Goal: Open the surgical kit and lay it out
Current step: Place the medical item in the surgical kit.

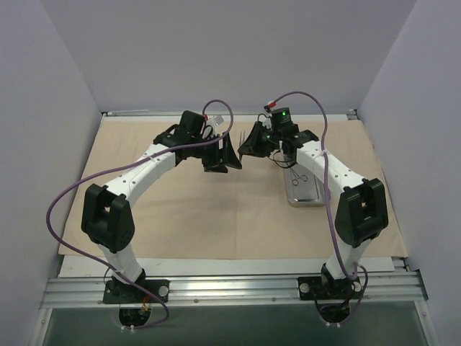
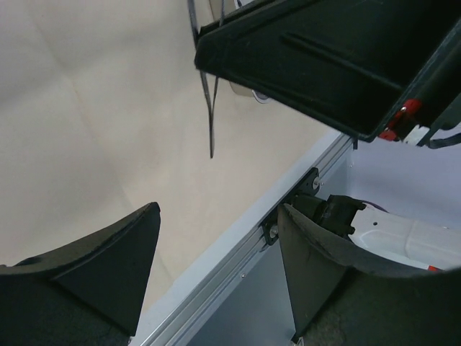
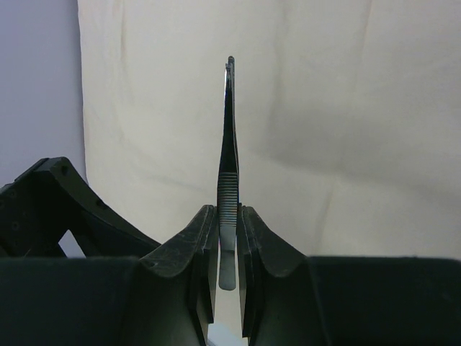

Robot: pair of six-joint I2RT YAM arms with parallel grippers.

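The beige cloth wrap [image 1: 202,216] lies spread flat over the table. The steel tray [image 1: 311,196] sits on it at the right, with a scissor-like instrument [image 1: 300,174] in it. My right gripper [image 1: 246,146] is shut on thin metal forceps [image 3: 228,144], held by the ribbed grip above the cloth [image 3: 346,108], tips pointing away from the right wrist camera. My left gripper [image 1: 227,154] is open and empty just left of them. In the left wrist view the forceps [image 2: 211,108] hang from the right gripper above my open left fingers [image 2: 137,252].
Grey walls enclose the table on three sides. The aluminium frame rail [image 1: 230,288] runs along the near edge and also shows in the left wrist view [image 2: 238,252]. Both arms' purple cables loop over the cloth.
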